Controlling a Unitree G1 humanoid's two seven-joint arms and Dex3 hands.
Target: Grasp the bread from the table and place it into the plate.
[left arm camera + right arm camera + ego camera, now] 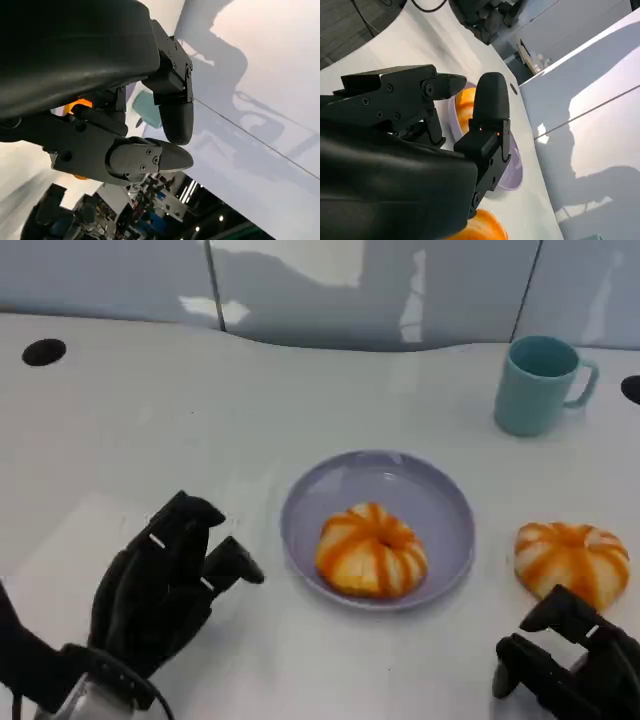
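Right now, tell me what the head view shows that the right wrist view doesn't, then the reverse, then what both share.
Head view alone: the teal mug at the far right of the table, and the left hand, open beside the plate. Right wrist view alone: dark equipment past the table's edge. Both share: the purple plate with one bread on it, a second bread on the table beside the plate, and the right hand, open near that second bread.

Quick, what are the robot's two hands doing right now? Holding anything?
Left hand: open, holding nothing, fingers apart above the table.
Right hand: open, holding nothing, just short of the bread on the table.
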